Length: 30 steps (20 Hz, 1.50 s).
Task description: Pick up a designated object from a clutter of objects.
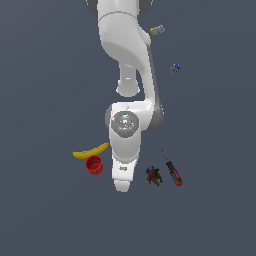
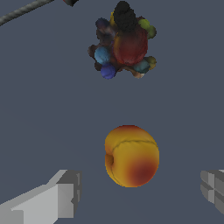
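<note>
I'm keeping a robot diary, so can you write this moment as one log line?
phase: lining up | jaws: open, either side of round orange-red peach-like fruit, not touching | beyond fruit: dark multicoloured lump | grasped: nothing

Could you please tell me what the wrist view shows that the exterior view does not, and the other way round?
Only the wrist view shows the orange-red fruit, lying between the open gripper fingers without touching them; in the exterior view the arm hides it.

Only the exterior view shows the yellow banana, the red cup beside it, the blue can, the yellow-white box and the arm's body.

Both show the dark multicoloured lump and the screwdriver, though the wrist view catches only its shaft and a bit of handle at the picture's edge.
</note>
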Motion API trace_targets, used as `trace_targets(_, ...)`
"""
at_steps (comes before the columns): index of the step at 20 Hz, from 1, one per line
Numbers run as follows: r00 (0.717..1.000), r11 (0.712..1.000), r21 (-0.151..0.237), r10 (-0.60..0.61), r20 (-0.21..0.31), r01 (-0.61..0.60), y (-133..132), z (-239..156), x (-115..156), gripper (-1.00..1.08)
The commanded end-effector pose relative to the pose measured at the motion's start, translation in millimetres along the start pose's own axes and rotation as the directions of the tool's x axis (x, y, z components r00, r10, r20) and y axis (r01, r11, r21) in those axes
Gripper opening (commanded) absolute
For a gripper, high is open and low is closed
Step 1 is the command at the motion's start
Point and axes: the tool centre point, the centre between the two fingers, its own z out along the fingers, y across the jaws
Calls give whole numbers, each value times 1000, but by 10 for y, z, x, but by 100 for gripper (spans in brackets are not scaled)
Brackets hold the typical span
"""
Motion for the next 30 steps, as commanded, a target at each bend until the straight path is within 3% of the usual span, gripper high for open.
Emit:
trace_targets(1,1000,1000,-1,-11,-2,11,5,17,3,100)
trace_targets(20,1000,1000,0,-12,-1,12,4,520,6,100)
trace_targets(21,1000,1000,0,-12,-1,12,4,520,6,-100)
trace_targets(30,1000,1000,0,-12,-1,12,4,520,6,-100)
